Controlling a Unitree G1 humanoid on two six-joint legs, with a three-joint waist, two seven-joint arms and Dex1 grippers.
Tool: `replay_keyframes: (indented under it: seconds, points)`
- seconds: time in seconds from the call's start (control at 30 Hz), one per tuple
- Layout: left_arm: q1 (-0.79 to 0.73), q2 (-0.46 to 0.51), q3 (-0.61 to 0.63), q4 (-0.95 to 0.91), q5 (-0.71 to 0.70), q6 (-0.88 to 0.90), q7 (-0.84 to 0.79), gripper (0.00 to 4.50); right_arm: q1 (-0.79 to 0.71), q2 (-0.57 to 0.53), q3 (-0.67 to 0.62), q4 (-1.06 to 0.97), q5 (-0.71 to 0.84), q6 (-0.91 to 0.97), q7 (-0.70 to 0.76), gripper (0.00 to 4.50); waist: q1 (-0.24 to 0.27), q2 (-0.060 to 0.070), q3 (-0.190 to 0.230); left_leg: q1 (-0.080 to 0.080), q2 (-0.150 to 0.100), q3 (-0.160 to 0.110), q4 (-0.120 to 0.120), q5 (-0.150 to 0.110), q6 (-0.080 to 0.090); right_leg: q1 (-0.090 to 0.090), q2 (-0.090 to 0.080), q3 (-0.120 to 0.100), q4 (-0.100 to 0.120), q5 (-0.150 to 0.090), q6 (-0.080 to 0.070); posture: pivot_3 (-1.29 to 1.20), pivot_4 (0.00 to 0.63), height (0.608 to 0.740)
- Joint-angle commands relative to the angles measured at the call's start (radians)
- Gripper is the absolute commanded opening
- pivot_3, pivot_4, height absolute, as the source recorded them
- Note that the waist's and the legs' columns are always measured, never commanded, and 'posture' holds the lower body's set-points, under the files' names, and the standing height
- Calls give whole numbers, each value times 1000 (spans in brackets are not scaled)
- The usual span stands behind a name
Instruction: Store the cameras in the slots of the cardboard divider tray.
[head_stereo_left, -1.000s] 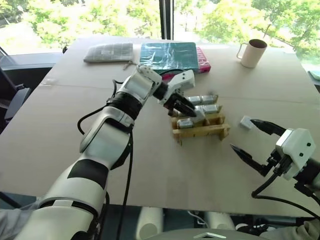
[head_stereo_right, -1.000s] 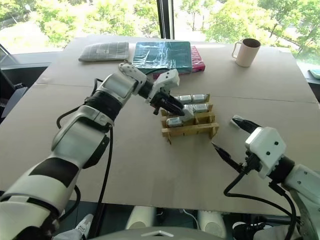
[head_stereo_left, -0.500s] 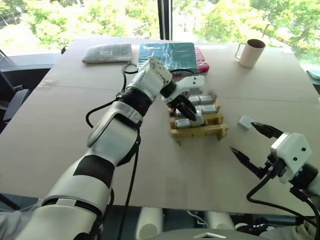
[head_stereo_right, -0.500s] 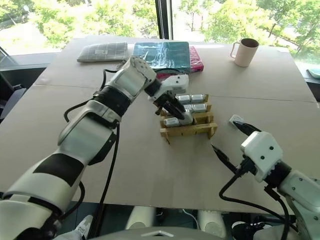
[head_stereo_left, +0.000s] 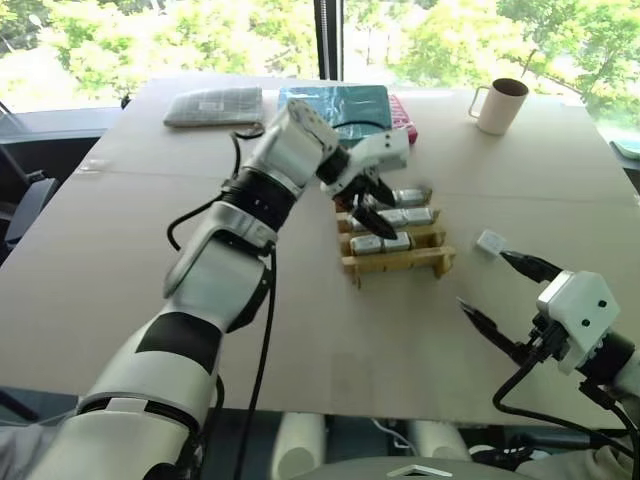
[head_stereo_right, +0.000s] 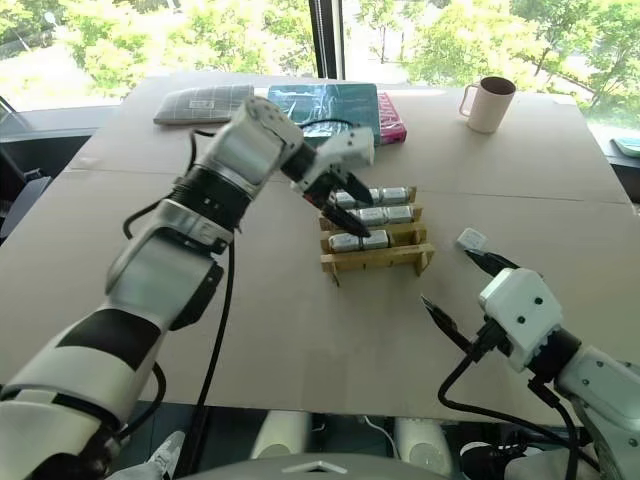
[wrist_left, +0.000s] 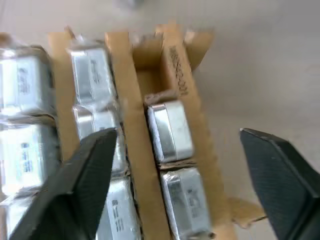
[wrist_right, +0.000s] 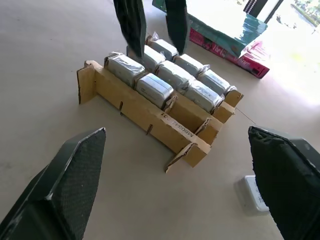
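The left gripper (head_stereo_left: 362, 206) hangs just above the tray (head_stereo_left: 398, 262), fingers parted and gripping nothing. Directly beneath it the cameras (wrist_right: 155, 89) sit in the tray's rows, two in the near row with one end cell bare. The right gripper (head_stereo_left: 497, 295) hovers over the table (head_stereo_left: 110, 250) nearer the robot, off to the tray's right and well apart from it, jaws spread wide and empty. One loose camera (head_stereo_left: 490, 242) lies just beyond its upper fingertip. Past the tray lie books (head_stereo_left: 340, 105), a cloth pouch (head_stereo_left: 215, 105) and a mug (head_stereo_left: 503, 105).
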Motion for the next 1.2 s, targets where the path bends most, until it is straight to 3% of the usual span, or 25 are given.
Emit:
replay_keyframes:
  seconds: [0.03, 0.13, 0.23, 0.3, 0.37, 0.47, 0.67, 0.83, 1.1, 1.2]
  points:
    - [131, 118, 172, -346, -148, 227, 42, 3809, -94, -53, -55, 95, 101, 71, 28, 4500, -11, 2, -1, 1, 0, 0, 0, 0, 0, 0, 0, 1, 0, 0, 0, 0, 150, 740]
    - [328, 109, 384, -554, -245, 236, 201, 3809, -192, -102, -45, 225, 79, 60, 38, 4500, -3, 3, -1, 8, 0, 1, -3, 0, 0, 4, 0, 3, 0, 0, 0, 0, 150, 740]
    - [502, 102, 571, -681, -388, 266, 256, 3809, -286, -134, -8, 375, 16, 26, 19, 4500, -1, 2, -1, 8, 0, 1, -3, 0, 0, 5, -1, 3, 1, 0, 0, 0, 150, 740]
    - [609, 130, 674, -731, -461, 307, 292, 4378, -343, -159, 26, 501, -35, -4, 23, 4500, 0, 1, 0, 7, 0, 0, -1, 0, 0, 5, 0, 2, 1, 0, 0, 0, 150, 740]
    - [759, 183, 732, -795, -499, 243, 265, 4445, -380, -195, 70, 613, -57, -43, 91, 4500, 0, 1, 0, 7, -1, 0, 0, 0, 0, 6, 0, 0, 1, 0, 0, 0, 150, 740]
    - [945, 249, 748, -849, -517, 103, 215, 4445, -459, -222, 139, 740, -72, -85, 167, 4500, -4, 2, -1, 10, -1, 2, -2, 0, 0, 7, -1, 3, 0, 0, 0, 0, 150, 740]
    - [1109, 250, 755, -899, -587, 22, 273, 4445, -622, -204, 258, 957, -108, -135, 261, 4500, 10, 3, -1, 9, 0, -2, -1, 0, 0, 8, -3, 0, 0, 0, 0, 0, 150, 740]
    - [1166, 268, 738, -944, -609, -40, 305, 4445, -754, -162, 338, 1173, -180, -175, 263, 4500, 7, 2, -1, 9, 0, -1, -1, 0, 0, 9, -4, 1, -1, 0, 0, 0, 150, 740]
    - [1153, 275, 707, -935, -635, -151, 324, 4445, -831, -143, 366, 1370, -232, -227, 296, 4500, 4, 2, -1, 9, 0, 0, -3, 0, 0, 8, -3, 0, -1, 0, 0, 0, 150, 740]
    - [1135, 277, 684, -929, -655, -170, 319, 4500, -826, -137, 359, 1366, -219, -220, 323, 3172, 3, 2, -1, 9, 0, 0, -3, 0, 0, 8, -3, 0, -1, 0, 0, 0, 150, 740]
